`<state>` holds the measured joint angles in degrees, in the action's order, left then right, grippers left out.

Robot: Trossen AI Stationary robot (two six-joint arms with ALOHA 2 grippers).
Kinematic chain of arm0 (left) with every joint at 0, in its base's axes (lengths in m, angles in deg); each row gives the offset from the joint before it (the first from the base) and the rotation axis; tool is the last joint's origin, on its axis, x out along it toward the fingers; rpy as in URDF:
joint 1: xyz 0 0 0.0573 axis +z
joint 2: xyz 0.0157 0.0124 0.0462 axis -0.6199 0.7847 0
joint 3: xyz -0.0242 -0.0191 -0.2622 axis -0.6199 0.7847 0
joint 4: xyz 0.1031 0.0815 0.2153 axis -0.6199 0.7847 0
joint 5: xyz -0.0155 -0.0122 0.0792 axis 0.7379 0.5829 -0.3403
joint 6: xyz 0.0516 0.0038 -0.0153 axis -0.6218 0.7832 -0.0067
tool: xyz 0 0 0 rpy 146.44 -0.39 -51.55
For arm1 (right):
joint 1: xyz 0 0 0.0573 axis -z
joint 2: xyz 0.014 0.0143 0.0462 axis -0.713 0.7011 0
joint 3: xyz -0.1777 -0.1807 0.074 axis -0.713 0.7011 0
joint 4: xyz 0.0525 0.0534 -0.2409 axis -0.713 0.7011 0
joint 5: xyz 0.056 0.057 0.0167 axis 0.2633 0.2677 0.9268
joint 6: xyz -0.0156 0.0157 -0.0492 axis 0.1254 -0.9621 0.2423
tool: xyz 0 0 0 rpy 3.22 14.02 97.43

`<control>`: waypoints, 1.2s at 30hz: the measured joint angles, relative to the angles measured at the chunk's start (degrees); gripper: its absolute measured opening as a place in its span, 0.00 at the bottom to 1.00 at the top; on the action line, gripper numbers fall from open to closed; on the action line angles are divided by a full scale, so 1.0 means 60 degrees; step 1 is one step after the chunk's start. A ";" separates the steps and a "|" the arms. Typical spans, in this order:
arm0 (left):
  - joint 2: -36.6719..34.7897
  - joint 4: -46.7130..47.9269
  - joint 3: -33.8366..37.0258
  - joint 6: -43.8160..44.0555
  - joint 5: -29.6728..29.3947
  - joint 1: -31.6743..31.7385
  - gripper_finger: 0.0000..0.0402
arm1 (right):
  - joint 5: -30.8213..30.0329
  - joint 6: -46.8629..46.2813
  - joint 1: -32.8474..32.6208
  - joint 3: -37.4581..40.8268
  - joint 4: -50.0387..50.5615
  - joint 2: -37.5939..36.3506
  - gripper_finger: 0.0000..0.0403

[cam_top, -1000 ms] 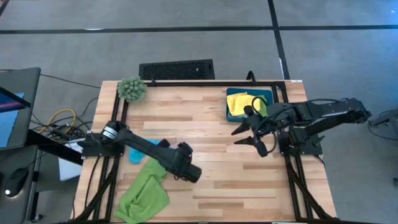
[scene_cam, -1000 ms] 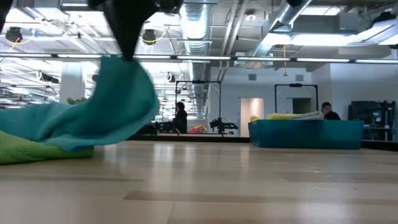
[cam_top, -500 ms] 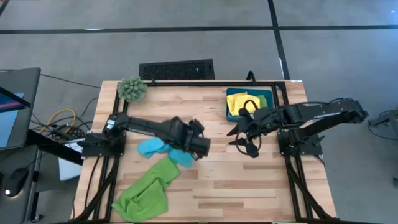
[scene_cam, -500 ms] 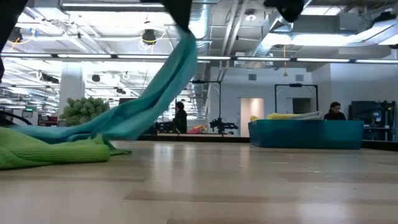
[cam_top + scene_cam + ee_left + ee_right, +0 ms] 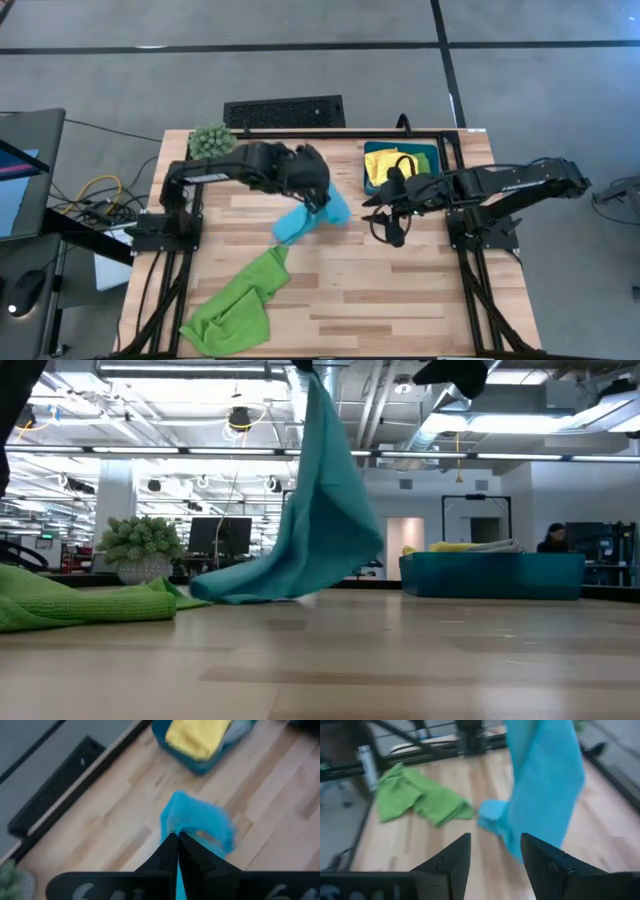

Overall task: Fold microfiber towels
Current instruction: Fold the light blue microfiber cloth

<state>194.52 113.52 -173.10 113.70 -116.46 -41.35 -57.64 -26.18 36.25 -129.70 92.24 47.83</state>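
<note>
A light blue microfiber towel (image 5: 305,220) hangs from my left gripper (image 5: 320,197), which is shut on it above the middle of the table; in the low view the towel (image 5: 325,510) drops from the top of the picture to the wood. A lime green towel (image 5: 235,305) lies crumpled on the table at the near left. My right gripper (image 5: 385,222) hovers open to the right of the blue towel, nothing between its fingers (image 5: 462,852). A teal bin (image 5: 372,183) at the far right holds a yellow towel (image 5: 385,165). My left gripper pinches the blue towel's top end (image 5: 175,822) between its two shut fingers, coming from above and slanting down. One layer or several, I cannot tell. The towel hangs below the fingers, spreading wider downward, and its lower end (image 5: 245,592) rests on the table.
A fuzzy green plant ball (image 5: 212,142) sits at the far left corner. A black grille (image 5: 285,110) lies beyond the far edge. Bare wood stretches across the near right part of the table (image 5: 400,300).
My left gripper has risen and swung from the near left toward the table's middle and far side, drawing the blue towel off the green one. The towel now hangs nearly upright, only its lower end trailing on the wood. My right gripper has shifted slightly toward the middle, staying open.
</note>
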 joint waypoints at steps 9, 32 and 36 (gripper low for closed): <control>-0.0630 -0.0247 -0.0061 -0.0517 -0.0597 0.0650 0.00 | -0.1154 0.0584 0.0000 -0.0003 -0.0806 0.0787 0.49; -0.0932 -0.1956 -0.0061 -0.1537 -0.0387 0.0727 0.00 | -0.3209 0.2291 0.0770 0.0000 -0.2913 0.3585 0.49; -0.0932 -0.1951 -0.0061 -0.1537 -0.0387 0.0727 0.00 | -0.3208 0.2226 0.0906 0.0000 -0.2921 0.3585 0.46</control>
<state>188.93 101.81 -173.46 104.47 -118.78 -36.99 -76.89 -12.83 41.68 -129.70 74.72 69.34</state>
